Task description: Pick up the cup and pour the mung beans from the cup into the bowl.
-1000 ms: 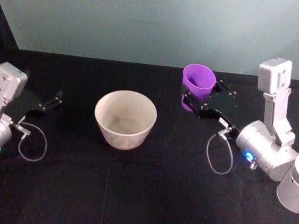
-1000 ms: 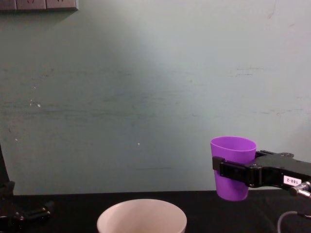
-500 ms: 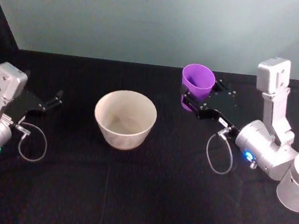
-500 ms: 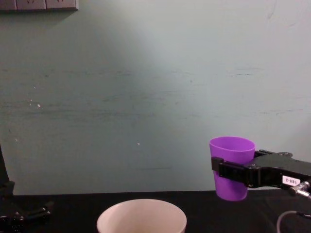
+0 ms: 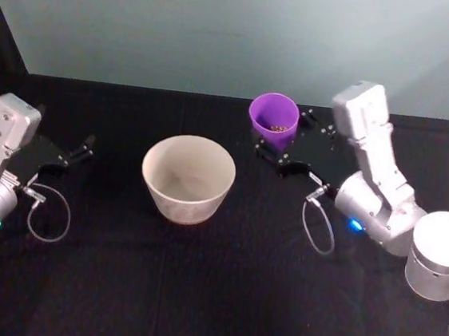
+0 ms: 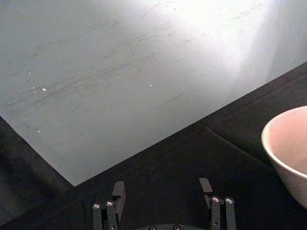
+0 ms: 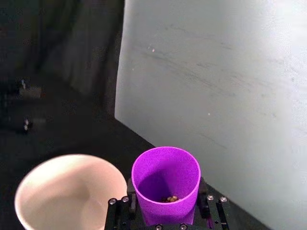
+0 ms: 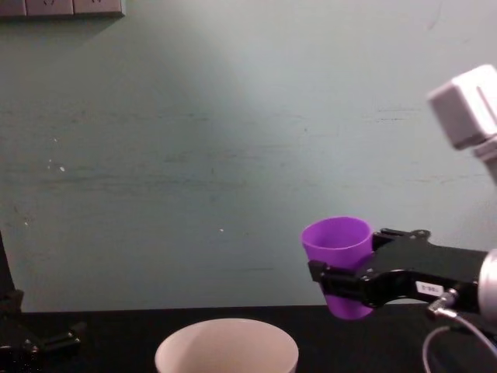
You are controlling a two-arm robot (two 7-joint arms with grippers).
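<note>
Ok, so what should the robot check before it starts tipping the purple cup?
1. Cup gripped by the right tool: ok, its fingers are clamped round the lower part.
2. Beans inside the cup: ok, a few lie at the bottom.
3. Cup mouth facing up: ok, nothing is spilling.
4. Cup above the bowl: not ok, it hangs off to the bowl's right, so it must move across first.
5. Bowl upright and ready: ok, it stands mouth up and looks empty.
6. Left tool out of the way: ok, it is open, off to the bowl's left.
</note>
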